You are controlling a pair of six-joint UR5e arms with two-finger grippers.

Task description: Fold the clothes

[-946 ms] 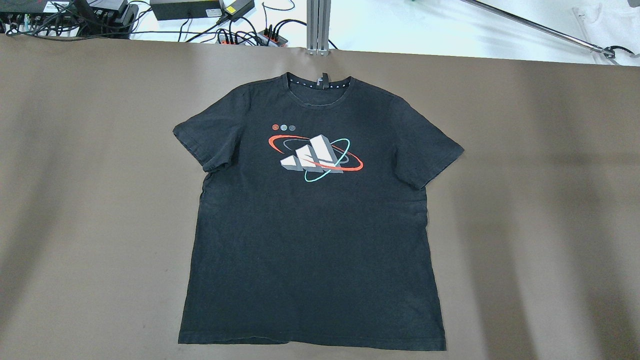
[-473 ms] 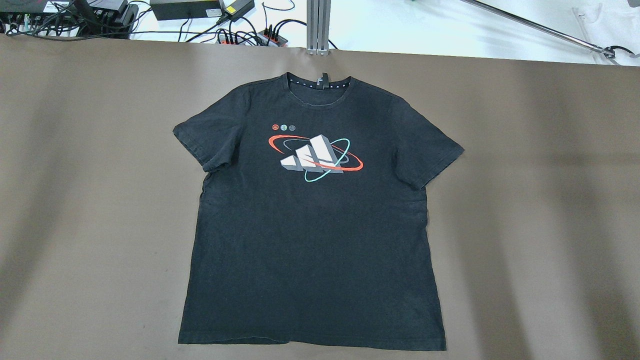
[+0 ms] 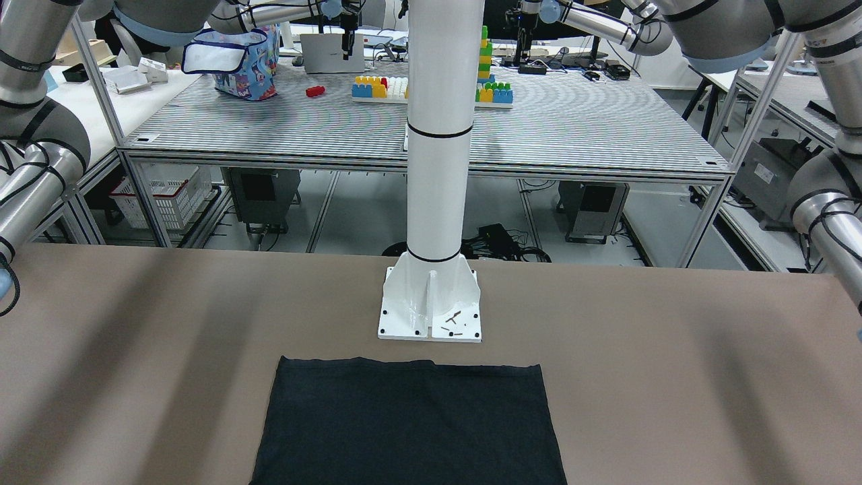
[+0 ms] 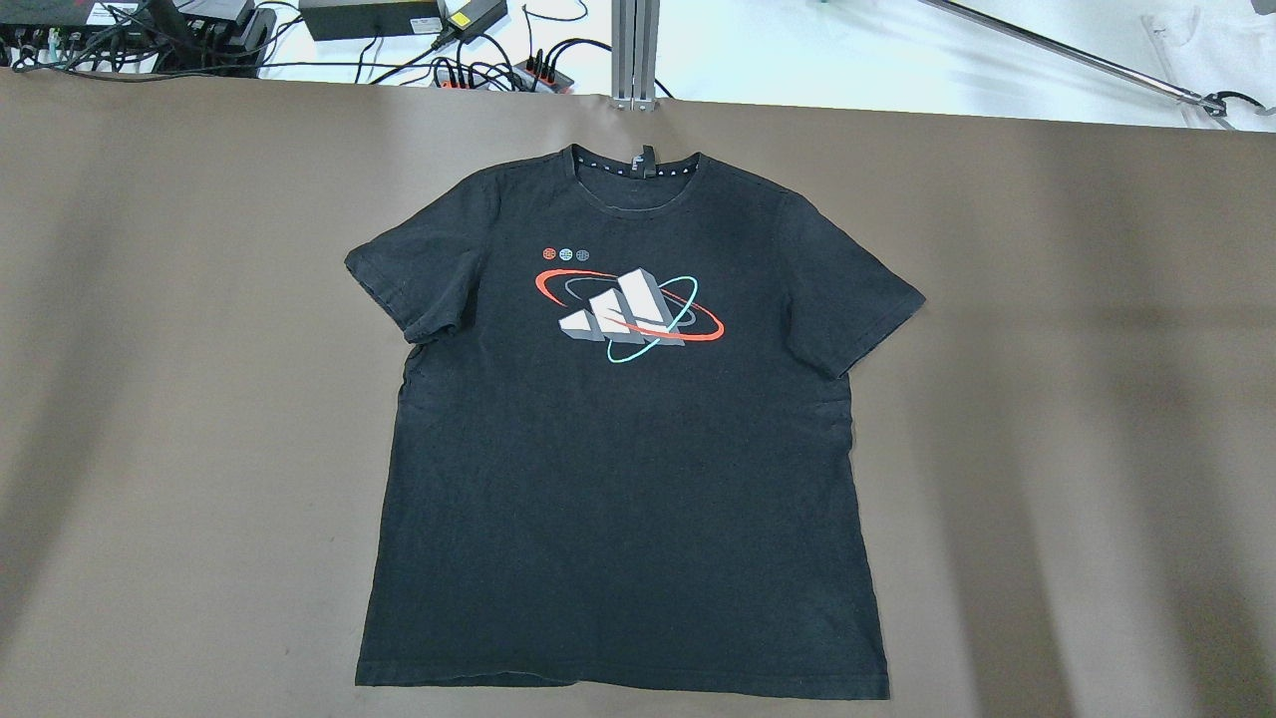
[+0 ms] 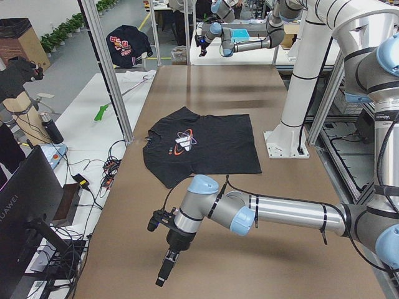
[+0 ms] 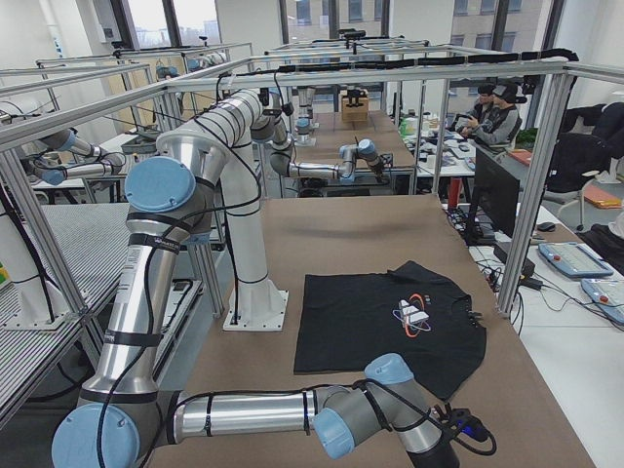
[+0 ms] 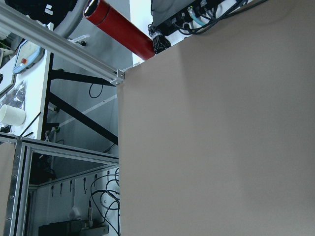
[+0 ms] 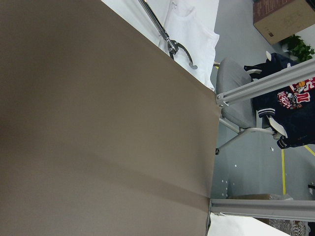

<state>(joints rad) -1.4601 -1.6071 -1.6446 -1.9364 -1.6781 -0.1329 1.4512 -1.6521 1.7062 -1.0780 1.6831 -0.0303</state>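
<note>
Black cotton, a T-shirt [image 4: 618, 479] with a printed logo, lies flat in the middle of the brown table [image 4: 150, 399], collar away from me. My left pincer [image 5: 163, 274] hangs well apart from it at the table's left end; I cannot tell whether it is spread. I judge that folding is not yet begun. To do it well, I should pinch the left sleeve [image 4: 409, 279] and the right sleeve [image 4: 857, 299] together and keep the cloth smooth. As for whether my right pincer is spread, I cannot tell.

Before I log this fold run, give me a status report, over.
Left gripper and right gripper out near the table ends, open or shut unclear. Black T-shirt flat, unfolded, untouched. Nothing on it.
</note>
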